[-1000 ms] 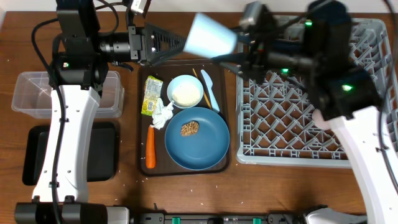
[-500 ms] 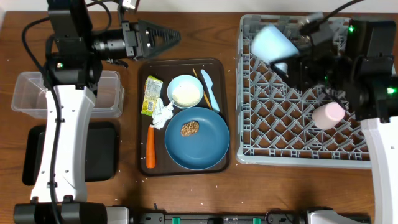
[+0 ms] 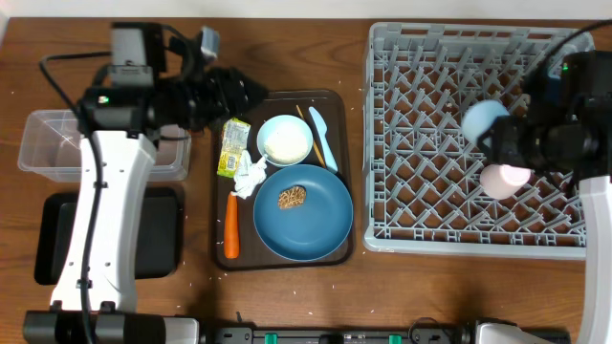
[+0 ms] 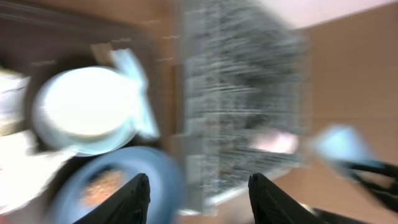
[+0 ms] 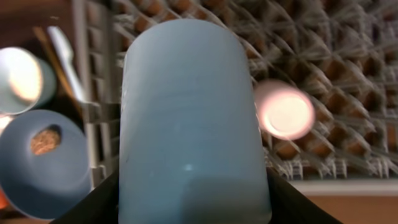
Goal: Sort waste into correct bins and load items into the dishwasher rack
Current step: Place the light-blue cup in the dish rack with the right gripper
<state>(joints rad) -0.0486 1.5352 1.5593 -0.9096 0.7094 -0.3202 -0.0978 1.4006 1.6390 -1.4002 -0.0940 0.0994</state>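
- The dishwasher rack (image 3: 473,139) fills the right half of the overhead frame.
- A dark brown serving tray (image 3: 273,103) lies at centre, its long axis running up the frame.
- The clear box (image 3: 43,143) sits at the left edge, with the black tray (image 3: 158,234) just below it.
- The dark blue plate (image 3: 303,212) lies flat on the serving tray's lower half, with brown crumbs (image 3: 292,198) on it.
- The left gripper (image 4: 199,186) hovers over the tray's upper left corner, its jaws apart and nothing between them.
- The right gripper (image 5: 193,186) is clamped on the light blue cup (image 5: 193,124) over the rack's right side. The cup's long axis runs straight out from the fingers. I cannot tell whether it touches the rack.
- The white bowl (image 3: 285,139) stands open side up above the plate.
- The pink cup (image 3: 504,179) rests in the rack, just below the blue one.
- The carrot (image 3: 230,226) and the wrapper (image 3: 233,145) both lie lengthwise up the frame on the tray's left side.
- The light blue utensil (image 3: 322,139) slants beside the bowl.
- The tissue (image 3: 251,175) lies between the wrapper and the plate.
- The chopsticks (image 3: 299,112) slant between the bowl and the light blue utensil.
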